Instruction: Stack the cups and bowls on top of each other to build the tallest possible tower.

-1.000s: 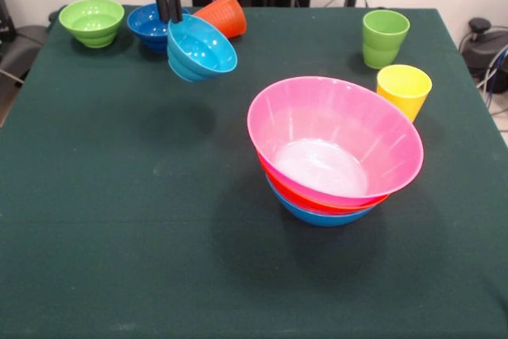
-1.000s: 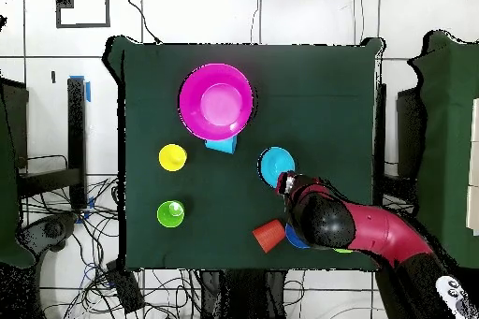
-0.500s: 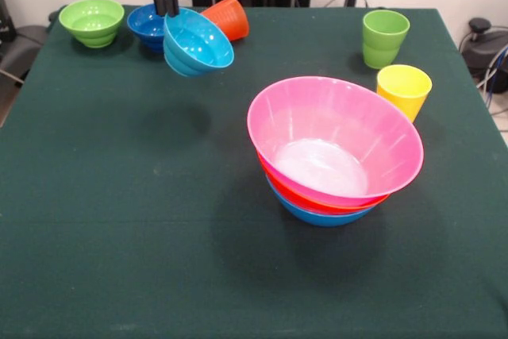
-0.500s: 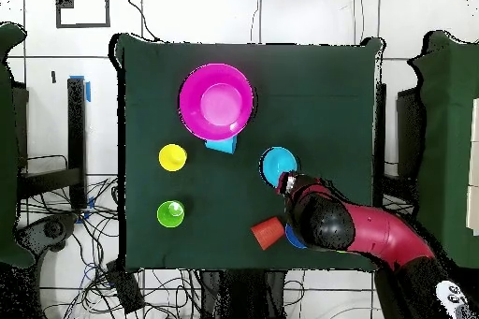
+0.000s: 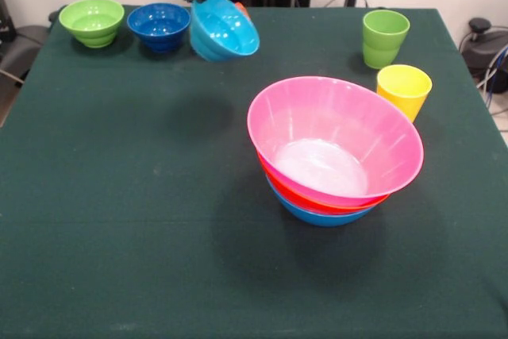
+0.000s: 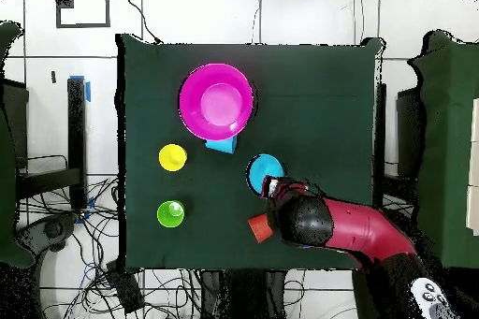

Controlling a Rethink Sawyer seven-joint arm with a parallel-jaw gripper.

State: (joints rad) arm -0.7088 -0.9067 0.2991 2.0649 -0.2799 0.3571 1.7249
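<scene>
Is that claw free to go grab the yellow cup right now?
Probably not: the claw holds the light blue bowl in the air. The yellow cup itself stands open from above.

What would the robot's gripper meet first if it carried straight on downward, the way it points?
The gripper grips the small ridged light blue plastic bowl; beneath that, probably only bare dark green tablecloth, though depth is unclear.

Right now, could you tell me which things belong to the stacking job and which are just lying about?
Job: pink-topped bowl stack; light blue bowl; green bowl; dark blue bowl; green cup; yellow cup; orange cup; light blue cup.
Idle: floor cables.
</scene>
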